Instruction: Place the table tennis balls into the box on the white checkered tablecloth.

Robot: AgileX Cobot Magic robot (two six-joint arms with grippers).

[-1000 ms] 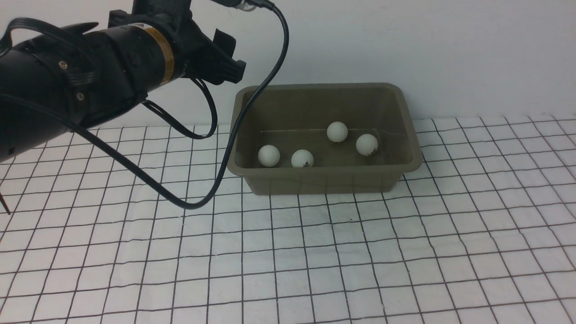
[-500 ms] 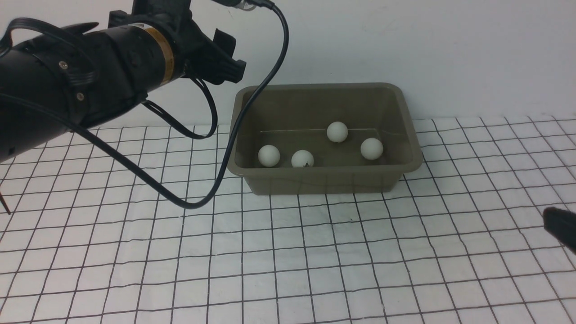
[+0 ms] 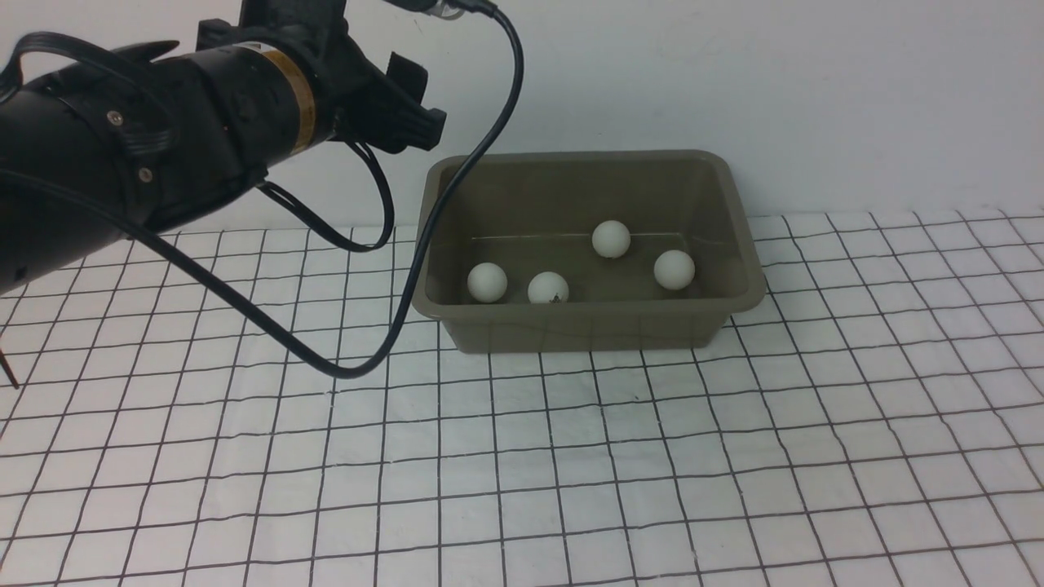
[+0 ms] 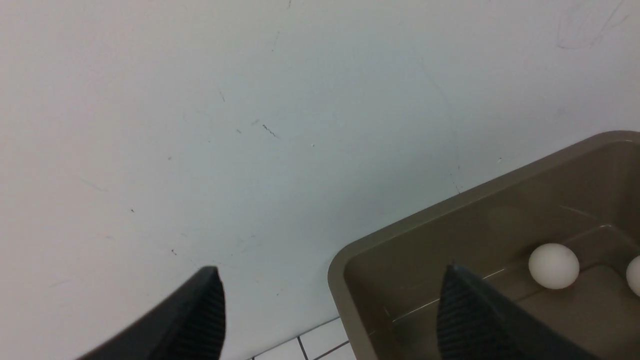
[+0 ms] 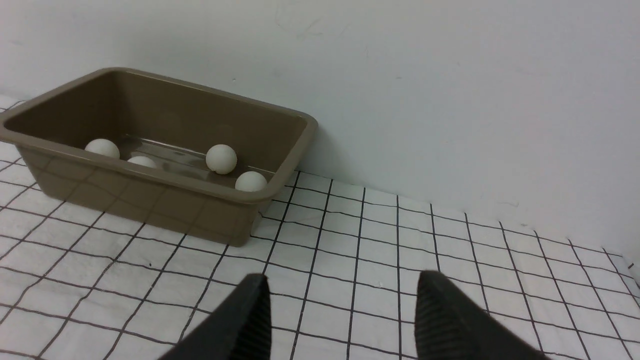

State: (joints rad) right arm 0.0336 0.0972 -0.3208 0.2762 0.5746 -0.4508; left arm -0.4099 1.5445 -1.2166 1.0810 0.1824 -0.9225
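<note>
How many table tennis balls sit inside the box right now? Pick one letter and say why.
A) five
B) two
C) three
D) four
D: four table tennis balls rest on the floor of the box, the same count in the front and right wrist views.

4 table tennis balls [image 3: 488,282], 1 box [image 3: 587,330], 1 checkered tablecloth [image 3: 571,456].

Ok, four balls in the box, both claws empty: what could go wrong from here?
1. The left arm's cable droops across the left corner of the box; if that arm pulls away, it might catch the rim and drag or tip the box.
2. The left claw hangs open beside that corner; a low retreat might knock it.
3. The balls lie loose, so any bump to the box on the wrinkled tablecloth would set them rolling.
</note>
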